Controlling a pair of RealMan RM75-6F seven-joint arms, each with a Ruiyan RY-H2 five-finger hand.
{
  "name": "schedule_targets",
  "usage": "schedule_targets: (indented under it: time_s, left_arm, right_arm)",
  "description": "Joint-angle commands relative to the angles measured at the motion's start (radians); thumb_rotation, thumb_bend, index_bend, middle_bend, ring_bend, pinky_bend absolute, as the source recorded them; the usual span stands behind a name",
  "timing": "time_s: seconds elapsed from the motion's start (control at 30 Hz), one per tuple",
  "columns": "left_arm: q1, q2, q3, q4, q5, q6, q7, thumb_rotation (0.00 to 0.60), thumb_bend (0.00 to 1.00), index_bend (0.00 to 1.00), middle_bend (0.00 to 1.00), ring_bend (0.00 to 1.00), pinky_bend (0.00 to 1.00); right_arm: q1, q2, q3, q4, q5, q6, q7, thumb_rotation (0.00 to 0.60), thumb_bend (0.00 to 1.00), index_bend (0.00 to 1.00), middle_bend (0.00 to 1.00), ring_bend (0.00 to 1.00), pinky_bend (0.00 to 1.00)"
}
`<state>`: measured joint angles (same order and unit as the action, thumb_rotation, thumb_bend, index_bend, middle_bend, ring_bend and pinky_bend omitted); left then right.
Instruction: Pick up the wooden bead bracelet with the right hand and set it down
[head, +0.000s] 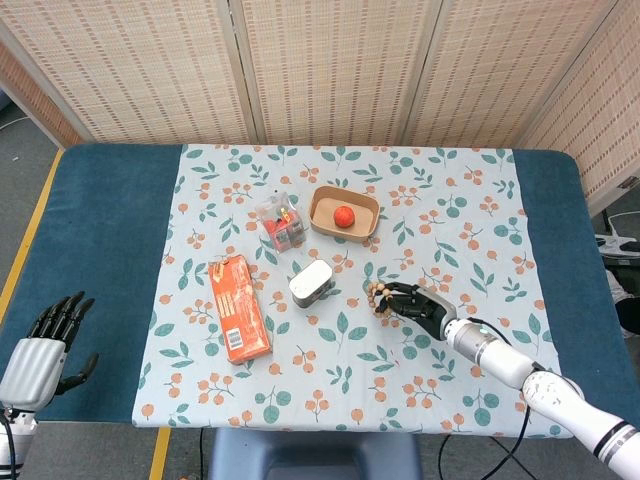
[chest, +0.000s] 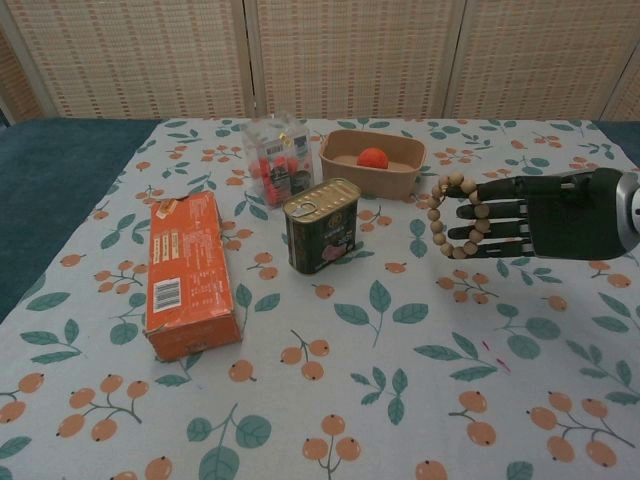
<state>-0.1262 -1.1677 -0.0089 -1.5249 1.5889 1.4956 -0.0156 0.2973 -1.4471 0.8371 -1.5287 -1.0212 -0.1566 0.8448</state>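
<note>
Beads of light wood strung in a ring, the wooden bead bracelet (chest: 453, 215) hangs looped over the extended dark fingers (chest: 490, 213) of the right robot hand (chest: 540, 213), lifted clear of the table (head: 110, 240). In the chest view those fingers point leftward, nearly straight and spread a little, with the bracelet draped around their outer ends so the hand carries it. From the head view the same bracelet (head: 379, 298) sits at the tips of the right robot hand (head: 415, 304), above the leaf-and-berry patterned cloth (head: 440, 210), just right of the rectangular metal tin (head: 311, 282).

The tin (chest: 322, 225) stands upright near the middle of the cloth. Behind it lies a shallow tan tray (chest: 347, 165) holding a small red-orange ball (chest: 373, 157), and beside that tray stands a clear plastic packet of red items (chest: 278, 159). A flat orange cardboard box (chest: 185, 273) lies to the left of the tin, well apart from the bracelet.

The left robot hand (head: 45, 345) shows only in the head view, off the cloth at the near left edge of the blue table, its dark fingers apart and holding nothing.
</note>
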Motion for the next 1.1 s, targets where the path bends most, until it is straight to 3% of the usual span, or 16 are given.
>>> schedule_targets:
  time_s: [0.03, 0.23, 0.53, 0.7, 0.83, 1.1]
  left_arm:
    - [-0.001, 0.000, 0.000, 0.000, 0.000, -0.002, -0.002, 0.600, 0.39, 0.00, 0.00, 0.00, 0.14]
    - [-0.003, -0.001, -0.001, 0.004, -0.007, -0.007, -0.006, 0.600, 0.39, 0.00, 0.00, 0.00, 0.14]
    - [-0.006, 0.001, -0.003, 0.006, -0.015, -0.015, -0.014, 0.600, 0.39, 0.00, 0.00, 0.00, 0.14]
    - [-0.005, 0.002, -0.004, 0.008, -0.015, -0.014, -0.019, 0.600, 0.39, 0.00, 0.00, 0.00, 0.14]
    - [-0.005, 0.002, -0.004, 0.009, -0.016, -0.014, -0.018, 0.600, 0.39, 0.00, 0.00, 0.00, 0.14]
    - [-0.003, 0.003, -0.004, 0.008, -0.014, -0.008, -0.020, 0.600, 0.39, 0.00, 0.00, 0.00, 0.14]
  right_arm:
    - [-0.099, -0.100, 0.146, 0.076, 0.120, -0.172, -0.230, 0.540, 0.56, 0.38, 0.52, 0.35, 0.17]
    - [-0.141, -0.155, 0.213, 0.142, 0.223, -0.286, -0.464, 0.489, 0.39, 0.35, 0.50, 0.33, 0.17]
    - [-0.180, -0.227, 0.240, 0.204, 0.324, -0.328, -0.701, 0.425, 0.24, 0.36, 0.50, 0.33, 0.17]
    - [-0.196, -0.254, 0.238, 0.220, 0.367, -0.319, -0.767, 0.424, 0.23, 0.41, 0.50, 0.33, 0.17]
    - [-0.201, -0.265, 0.231, 0.238, 0.394, -0.335, -0.800, 0.422, 0.33, 0.45, 0.50, 0.33, 0.17]
    - [-0.199, -0.276, 0.228, 0.255, 0.426, -0.338, -0.857, 0.417, 0.34, 0.47, 0.50, 0.33, 0.17]
